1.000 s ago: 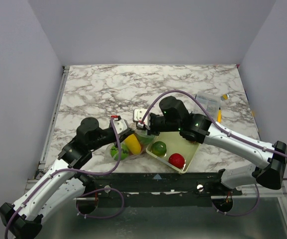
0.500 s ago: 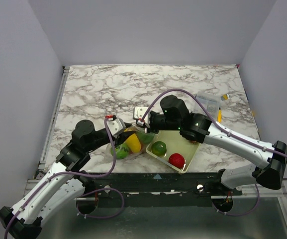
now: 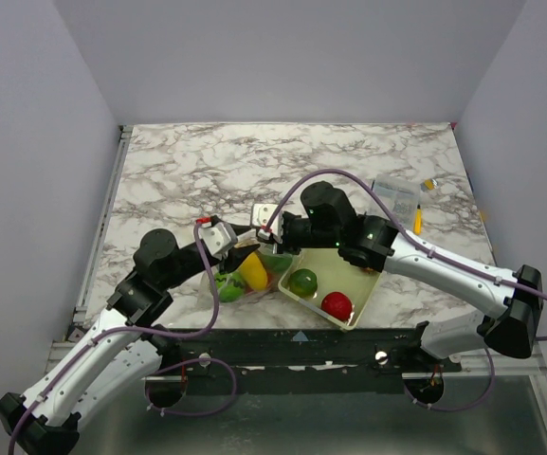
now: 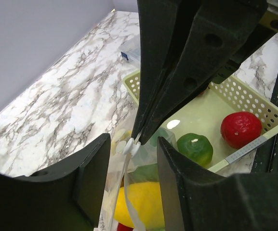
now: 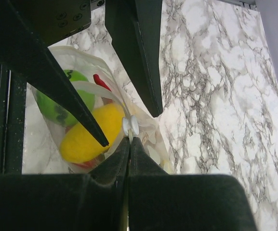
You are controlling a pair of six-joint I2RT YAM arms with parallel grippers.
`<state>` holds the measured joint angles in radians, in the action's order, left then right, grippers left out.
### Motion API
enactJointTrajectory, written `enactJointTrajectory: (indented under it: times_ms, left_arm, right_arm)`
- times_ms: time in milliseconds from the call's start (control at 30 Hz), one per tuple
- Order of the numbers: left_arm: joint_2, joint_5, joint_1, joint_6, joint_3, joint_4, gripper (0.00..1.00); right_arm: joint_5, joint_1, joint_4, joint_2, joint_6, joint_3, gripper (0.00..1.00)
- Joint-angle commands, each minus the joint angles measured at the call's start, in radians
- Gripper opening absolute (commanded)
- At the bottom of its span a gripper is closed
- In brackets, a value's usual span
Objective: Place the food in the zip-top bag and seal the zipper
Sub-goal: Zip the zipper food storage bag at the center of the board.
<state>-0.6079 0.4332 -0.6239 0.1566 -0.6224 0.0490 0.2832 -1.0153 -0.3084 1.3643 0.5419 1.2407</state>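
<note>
Near the marble tabletop's (image 3: 207, 171) front edge, left of centre, the soft clear zip-top bag (image 3: 240, 277) lies with its long axis roughly along that edge and mouth pulled upward, a glossy yellow piece (image 3: 252, 272) and green piece (image 3: 227, 287) inside. Just right sits the pale perforated basket (image 4: 254, 98) with a round green piece (image 3: 302, 282) and round red piece (image 3: 337, 305). Right gripper (image 5: 129, 140) is clenched on the bag's mouth edge at the white zipper slider (image 5: 130, 126), left gripper (image 4: 131, 144) straddles it with jaws apart, gripping nothing; rigid clear box (image 3: 396, 197) sits farther back by the right edge.
</note>
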Motion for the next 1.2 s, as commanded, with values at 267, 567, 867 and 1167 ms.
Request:
enactJointTrajectory:
  times_ms: [267,567,867,1167]
  left_arm:
    - [0.003,0.037,-0.002,0.031,-0.012,0.001,0.3]
    - [-0.024,0.057,-0.002,0.032,-0.02,0.028,0.36]
    - [-0.036,0.0,-0.002,0.037,-0.03,0.036,0.06]
    - [-0.042,-0.017,-0.002,0.035,-0.042,0.064,0.0]
  right_arm:
    - [0.001,-0.003,0.01,0.004,-0.013,0.02,0.0]
    - [0.004,-0.003,0.026,-0.011,-0.017,0.017,0.0]
    - [0.0,-0.003,0.057,-0.011,-0.041,0.002,0.0]
    - [-0.386,-0.037,0.352,0.03,-0.263,-0.085,0.0]
